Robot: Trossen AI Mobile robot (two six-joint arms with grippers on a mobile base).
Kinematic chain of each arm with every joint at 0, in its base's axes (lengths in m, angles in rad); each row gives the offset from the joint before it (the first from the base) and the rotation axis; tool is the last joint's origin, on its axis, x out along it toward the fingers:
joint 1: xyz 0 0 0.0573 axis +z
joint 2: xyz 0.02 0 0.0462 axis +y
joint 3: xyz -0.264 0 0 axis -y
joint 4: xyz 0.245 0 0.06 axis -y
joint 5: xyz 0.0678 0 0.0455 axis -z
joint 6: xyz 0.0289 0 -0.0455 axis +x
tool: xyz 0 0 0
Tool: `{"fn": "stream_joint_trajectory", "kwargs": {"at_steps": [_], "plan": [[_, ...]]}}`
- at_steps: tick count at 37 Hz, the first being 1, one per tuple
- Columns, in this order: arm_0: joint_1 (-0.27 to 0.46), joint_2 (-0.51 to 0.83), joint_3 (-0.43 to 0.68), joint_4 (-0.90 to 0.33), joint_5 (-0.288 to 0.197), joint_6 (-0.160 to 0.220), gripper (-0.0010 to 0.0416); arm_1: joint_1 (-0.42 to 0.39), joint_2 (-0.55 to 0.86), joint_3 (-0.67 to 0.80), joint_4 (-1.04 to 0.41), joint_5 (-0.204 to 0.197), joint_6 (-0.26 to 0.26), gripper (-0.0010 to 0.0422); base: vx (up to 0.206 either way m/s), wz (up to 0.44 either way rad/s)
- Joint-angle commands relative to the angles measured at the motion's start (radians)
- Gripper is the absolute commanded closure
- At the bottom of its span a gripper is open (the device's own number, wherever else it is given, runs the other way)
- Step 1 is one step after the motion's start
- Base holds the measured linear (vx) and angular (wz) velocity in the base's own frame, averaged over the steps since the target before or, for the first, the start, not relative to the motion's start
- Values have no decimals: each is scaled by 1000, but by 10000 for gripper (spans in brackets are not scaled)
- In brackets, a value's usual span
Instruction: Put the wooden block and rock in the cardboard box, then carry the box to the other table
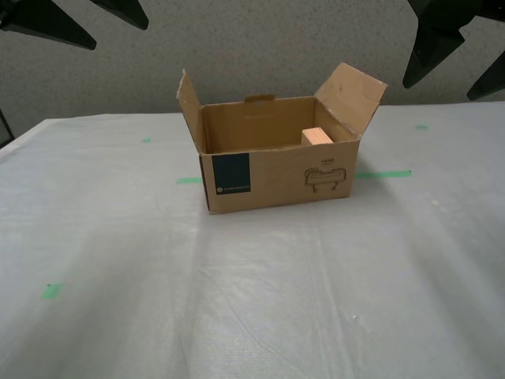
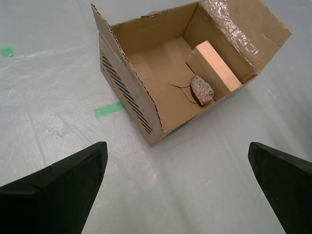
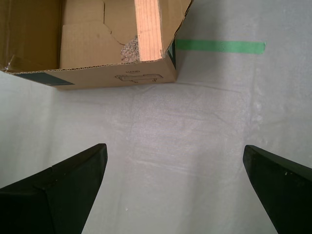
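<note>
Wooden block (image 2: 217,66) and rock (image 2: 202,89) inside cardboard box (image 1: 276,178), box on sheeted tabletop (image 1: 260,300). Both jaws wide, empty, clear of box. Task looks finished; next, stay still.

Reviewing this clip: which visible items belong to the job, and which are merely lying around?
Job items:
cardboard box
wooden block, inside the box
rock, inside the box beside the block
white-sheeted table under the box
my first gripper and my second gripper, both open, empty

Lying about:
green tape marks on the sheet
</note>
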Motion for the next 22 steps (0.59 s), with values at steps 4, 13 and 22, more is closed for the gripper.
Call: {"fn": "stream_joint_trajectory", "kwargs": {"at_steps": [4, 13, 22], "plan": [[0, 0, 0, 0, 2, 4, 16, 0, 0, 0, 1, 2, -2, 16, 0, 0], [0, 0, 0, 0, 2, 4, 16, 0, 0, 0, 1, 2, -2, 16, 0, 0], [0, 0, 0, 0, 2, 4, 16, 0, 0, 0, 1, 2, -2, 16, 0, 0]]}}
